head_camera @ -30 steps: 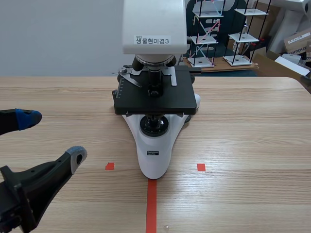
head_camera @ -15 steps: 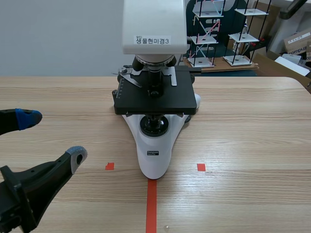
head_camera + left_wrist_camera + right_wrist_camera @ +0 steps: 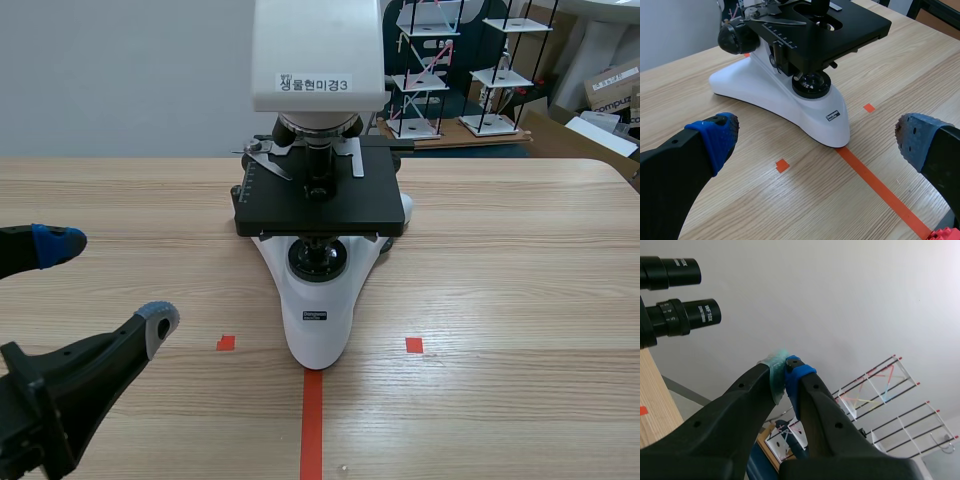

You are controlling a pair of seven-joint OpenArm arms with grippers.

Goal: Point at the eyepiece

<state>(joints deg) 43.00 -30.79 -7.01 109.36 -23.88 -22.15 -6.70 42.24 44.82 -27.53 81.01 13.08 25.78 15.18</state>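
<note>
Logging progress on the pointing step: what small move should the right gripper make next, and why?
Probably swing the right gripper sideways toward the nearer eyepiece. It is shut, tips together, ready to point, but the eyepieces sit off to one side, apart from it, so the tip is not aimed at one.

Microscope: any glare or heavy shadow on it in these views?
Scene view: even light; the microscope shows its black stage casting a soft shadow on its white base, no glare. Left wrist view: only a mild sheen on the base, a faint shadow on the table. Right wrist view: eyepieces dark against a bright wall, lettering readable.
</note>
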